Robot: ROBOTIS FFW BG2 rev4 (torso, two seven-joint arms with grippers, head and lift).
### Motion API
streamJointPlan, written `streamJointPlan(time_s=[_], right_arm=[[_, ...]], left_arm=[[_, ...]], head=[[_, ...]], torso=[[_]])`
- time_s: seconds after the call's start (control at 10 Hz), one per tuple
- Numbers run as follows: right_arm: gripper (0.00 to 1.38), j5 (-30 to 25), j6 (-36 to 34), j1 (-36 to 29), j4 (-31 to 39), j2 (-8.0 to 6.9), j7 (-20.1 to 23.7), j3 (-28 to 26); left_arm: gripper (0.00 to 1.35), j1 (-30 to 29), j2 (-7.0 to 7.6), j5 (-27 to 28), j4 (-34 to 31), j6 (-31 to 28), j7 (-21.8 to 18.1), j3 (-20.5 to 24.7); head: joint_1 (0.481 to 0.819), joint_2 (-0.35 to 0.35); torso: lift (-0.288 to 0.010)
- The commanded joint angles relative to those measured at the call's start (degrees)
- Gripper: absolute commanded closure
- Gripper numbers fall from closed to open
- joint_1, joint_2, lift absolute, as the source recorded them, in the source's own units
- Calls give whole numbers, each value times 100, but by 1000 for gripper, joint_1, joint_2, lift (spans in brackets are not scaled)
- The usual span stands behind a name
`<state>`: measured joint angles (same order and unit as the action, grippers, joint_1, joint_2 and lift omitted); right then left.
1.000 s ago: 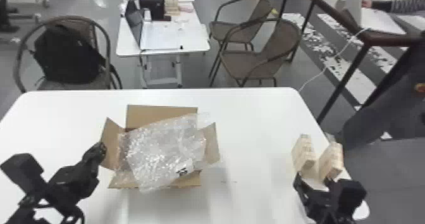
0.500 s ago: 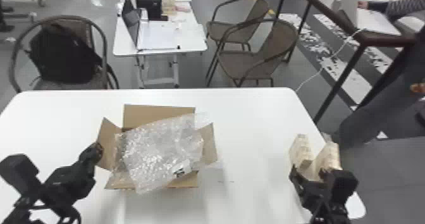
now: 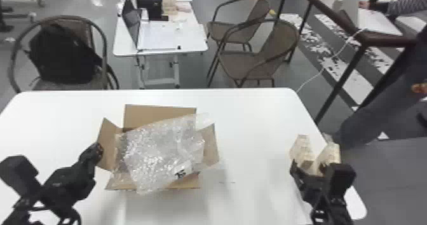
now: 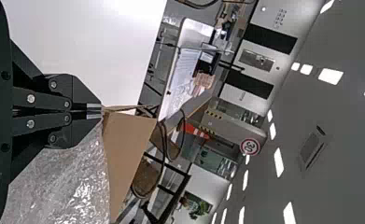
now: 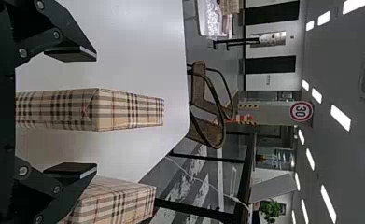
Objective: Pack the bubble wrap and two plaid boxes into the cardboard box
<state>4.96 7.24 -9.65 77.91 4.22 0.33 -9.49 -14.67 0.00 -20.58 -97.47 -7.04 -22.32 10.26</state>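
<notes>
The bubble wrap [image 3: 163, 151] sprawls over the opening of the cardboard box [image 3: 155, 115] and hangs across its near edge, so a plaid box lowered now could ride on it or drag it out. Your left jaws are pinched together, apparently on the side flap [image 4: 129, 144]; if they slip, that flap may swing inward. Farther right on the bench [image 3: 254, 129], your right jaws stand wide apart around the left plaid box [image 5: 129, 112], gripping nothing. Their right finger sits close beside the right plaid box [image 5: 124, 200]; drift sideways and you could shove that one towards the bench's side edge.
</notes>
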Motion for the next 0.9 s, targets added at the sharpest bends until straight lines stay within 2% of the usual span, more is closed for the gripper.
streamJointPlan(time_s=[0.0, 0.2, 0.4, 0.7, 0.8], right_arm=[[427, -21, 24, 95, -91, 35, -6, 0], [460, -83, 50, 245, -232, 88, -6, 0], [685, -65, 50, 341, -425, 176, 11, 0], [1033, 5, -20, 412, -548, 185, 134, 9], [1050, -12, -12, 420, -522, 167, 178, 18]], left_arm=[[1220, 0, -15, -17, 0, 1, 0, -6], [1220, -18, -15, -34, 0, 1, 0, -6], [1220, -18, -15, -60, 0, 1, -9, 3], [1220, -36, -15, -78, 0, 10, -18, 3], [1220, -27, -15, -69, 0, 19, -36, -6]], head=[[695, -124], [695, -128], [695, -131], [695, -136], [695, -136]], torso=[[-39], [-39], [-39], [-39], [-39]])
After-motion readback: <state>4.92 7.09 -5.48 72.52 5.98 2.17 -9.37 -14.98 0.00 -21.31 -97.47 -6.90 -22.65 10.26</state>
